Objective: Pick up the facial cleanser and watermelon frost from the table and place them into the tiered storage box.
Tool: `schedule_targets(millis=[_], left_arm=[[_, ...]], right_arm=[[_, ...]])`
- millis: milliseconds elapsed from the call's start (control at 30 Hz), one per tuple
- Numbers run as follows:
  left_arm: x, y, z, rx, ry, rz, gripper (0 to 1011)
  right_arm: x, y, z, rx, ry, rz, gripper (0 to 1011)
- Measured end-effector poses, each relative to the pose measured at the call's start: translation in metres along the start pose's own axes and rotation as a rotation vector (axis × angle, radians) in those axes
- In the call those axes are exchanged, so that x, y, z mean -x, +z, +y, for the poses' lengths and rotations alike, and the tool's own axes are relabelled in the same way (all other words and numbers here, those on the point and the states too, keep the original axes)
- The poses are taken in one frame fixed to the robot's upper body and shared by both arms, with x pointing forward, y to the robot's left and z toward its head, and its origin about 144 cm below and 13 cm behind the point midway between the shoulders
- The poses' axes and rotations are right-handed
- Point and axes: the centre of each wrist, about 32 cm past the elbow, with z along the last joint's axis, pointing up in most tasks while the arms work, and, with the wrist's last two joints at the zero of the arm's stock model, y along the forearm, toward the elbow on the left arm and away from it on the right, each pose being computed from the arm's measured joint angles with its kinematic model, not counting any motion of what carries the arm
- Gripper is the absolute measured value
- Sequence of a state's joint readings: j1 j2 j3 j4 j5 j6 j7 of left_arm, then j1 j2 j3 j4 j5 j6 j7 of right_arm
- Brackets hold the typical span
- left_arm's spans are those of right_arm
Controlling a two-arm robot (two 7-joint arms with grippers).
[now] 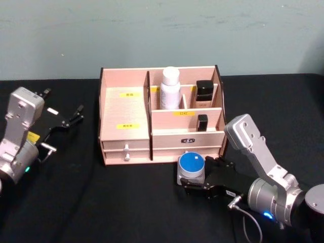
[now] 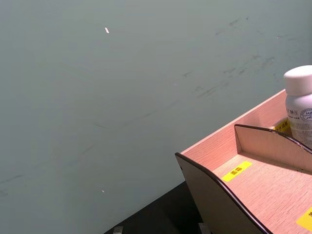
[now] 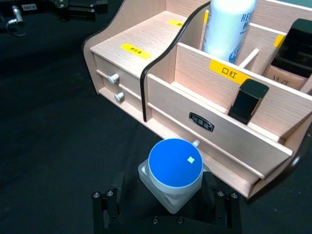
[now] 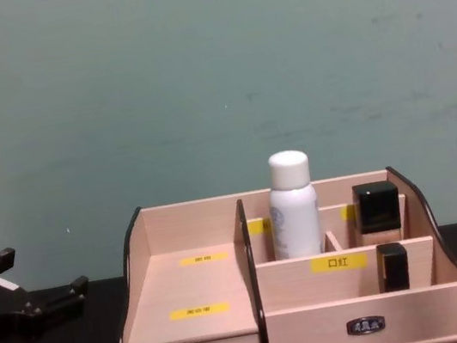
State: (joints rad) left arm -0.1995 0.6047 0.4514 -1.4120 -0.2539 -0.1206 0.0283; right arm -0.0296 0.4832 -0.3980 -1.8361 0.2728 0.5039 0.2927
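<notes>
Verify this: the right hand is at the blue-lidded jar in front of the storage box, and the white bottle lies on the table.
One error: the white bottle stands upright inside the storage box, in a rear compartment, as the chest view shows. The right hand is at the blue-lidded jar in front of it.

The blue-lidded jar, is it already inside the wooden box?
No, the blue-lidded jar stands on the black table in front of the tiered storage box, at the right pincer.

I held the left gripper (image 1: 77, 114) near the table's left edge, jaws apart. My right gripper (image 1: 195, 188) sat low toward the front edge, elbow raised behind it.
</notes>
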Motion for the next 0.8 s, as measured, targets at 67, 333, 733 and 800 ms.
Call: schedule_targets(millis=[67,333,733,800], left_arm=[[0.0,0.0,0.0,0.0,0.0,0.0,1001],[0.0,0.0,0.0,0.0,0.0,0.0,1001],[0.0,0.0,0.0,0.0,0.0,0.0,1001],[0.0,0.0,0.0,0.0,0.0,0.0,1001]], right_arm=[[0.0,0.0,0.002,-0.002,0.001,-0.001,1002],[0.0,0.002,0.009,-0.006,-0.002,-0.008,1002],[0.001,0.002,0.014,0.001,-0.018,-0.019,1002],[0.0,0.002,0.014,0.004,-0.023,-0.022,1002]])
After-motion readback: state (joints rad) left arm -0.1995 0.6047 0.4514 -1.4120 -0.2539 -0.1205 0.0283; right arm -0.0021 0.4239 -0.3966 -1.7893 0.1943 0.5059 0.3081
